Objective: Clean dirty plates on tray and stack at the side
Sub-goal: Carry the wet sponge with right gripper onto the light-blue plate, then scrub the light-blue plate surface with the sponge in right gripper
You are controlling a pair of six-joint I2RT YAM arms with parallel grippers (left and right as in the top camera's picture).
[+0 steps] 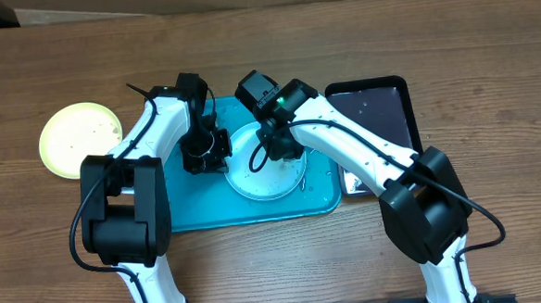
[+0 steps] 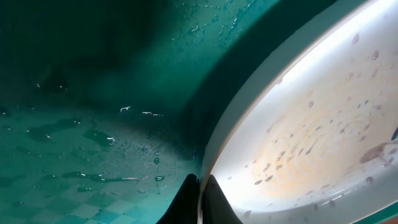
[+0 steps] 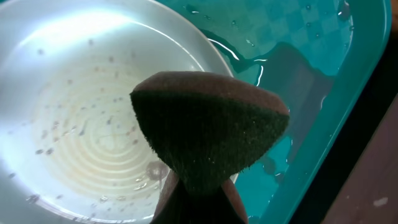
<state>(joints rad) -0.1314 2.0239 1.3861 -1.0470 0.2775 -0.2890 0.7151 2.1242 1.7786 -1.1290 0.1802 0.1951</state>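
Note:
A white plate (image 1: 267, 170) lies in the teal tray (image 1: 319, 200), wet with droplets. My left gripper (image 1: 217, 154) is shut on the plate's left rim (image 2: 249, 118), its fingers pinching the edge (image 2: 200, 196). My right gripper (image 1: 275, 142) is shut on a dark brown sponge (image 3: 208, 127) and holds it over the plate's far side; the plate (image 3: 74, 124) shows wet rings and a small dark smear. A pale yellow plate (image 1: 80, 138) lies on the table left of the tray. The light blue plate is out of view.
A smaller black tray (image 1: 372, 114) sits on the table just right of the teal tray. The teal tray's floor (image 2: 93, 124) is wet with water pools. Both arms crowd over the tray's middle.

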